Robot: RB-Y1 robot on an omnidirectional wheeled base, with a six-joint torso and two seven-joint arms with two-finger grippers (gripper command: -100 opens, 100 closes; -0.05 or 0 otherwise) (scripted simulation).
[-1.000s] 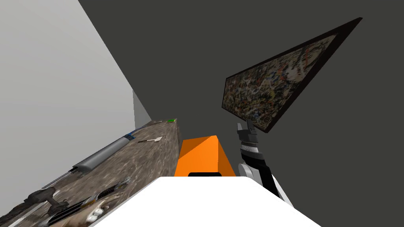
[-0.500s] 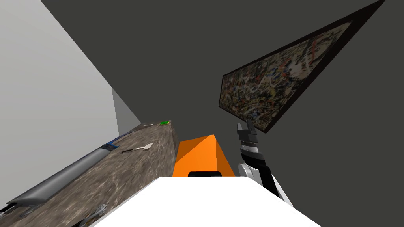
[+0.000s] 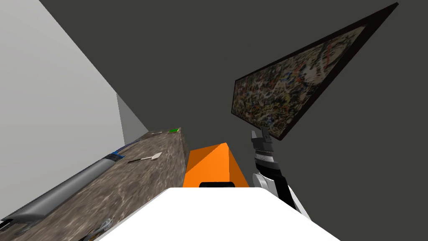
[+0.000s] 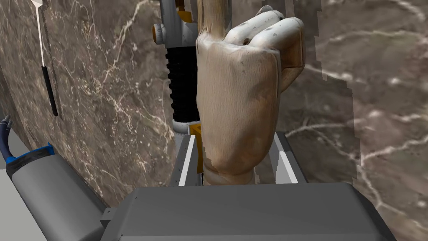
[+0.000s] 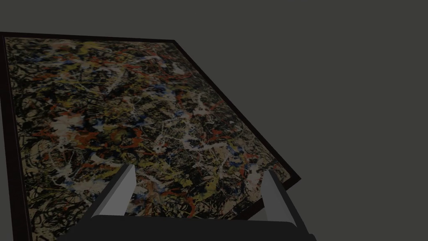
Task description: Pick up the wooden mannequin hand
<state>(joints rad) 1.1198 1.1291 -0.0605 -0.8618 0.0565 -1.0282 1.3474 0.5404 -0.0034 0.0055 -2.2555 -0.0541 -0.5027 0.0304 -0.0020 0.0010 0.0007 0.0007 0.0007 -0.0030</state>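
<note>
Left gripper [image 4: 236, 144]: fingers are closed narrow on the pale, wood-grained mannequin hand [image 4: 238, 96], which is held by its wrist end between them, fist pointing away from the claw. A brown marbled tabletop [image 4: 104, 104] is seen beyond it; contact cannot be told. Over the last second the head view was swung along the table, then steadied. This is own motion, and the grasp is judged secure. Right gripper [image 5: 196, 188]: fingers wide, nothing held.

Base of wooden hand [image 4: 238, 104] hidden behind left gripper [image 4: 236, 144], stem cut by picture edge. Ribbed tool [image 4: 182, 83] half hidden behind it. Green speck [image 3: 173, 131], bench [image 3: 138, 184] far corner: unidentifiable.
</note>
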